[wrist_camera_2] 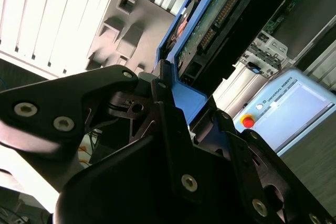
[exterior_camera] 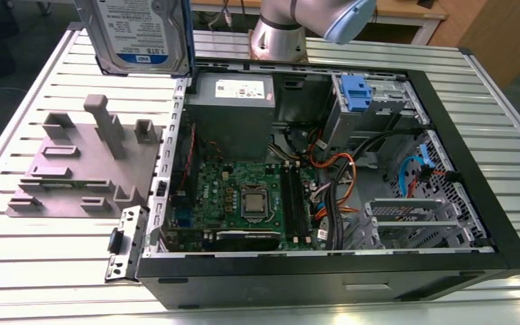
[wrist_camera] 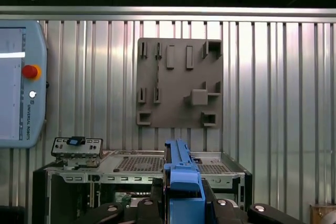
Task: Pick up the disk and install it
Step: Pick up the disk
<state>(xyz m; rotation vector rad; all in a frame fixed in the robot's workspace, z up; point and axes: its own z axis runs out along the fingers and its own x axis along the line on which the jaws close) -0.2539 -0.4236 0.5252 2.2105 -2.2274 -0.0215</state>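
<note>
One disk (exterior_camera: 143, 34) (blue-framed) is held aloft near the computer case (exterior_camera: 332, 271), the gripper (wrist_camera_2: 188, 98) clamped onto its handle.

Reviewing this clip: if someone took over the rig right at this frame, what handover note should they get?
The pincer: shut on the blue carrier end of the disk, as both wrist views show.
The disk: held upright in the air, at the exterior view's upper left, by the far corner of the open computer case.
The grey fixture lies on the table beside the case.
Done: pickup.
Left: installation; the disk is not yet inside the case.
</note>
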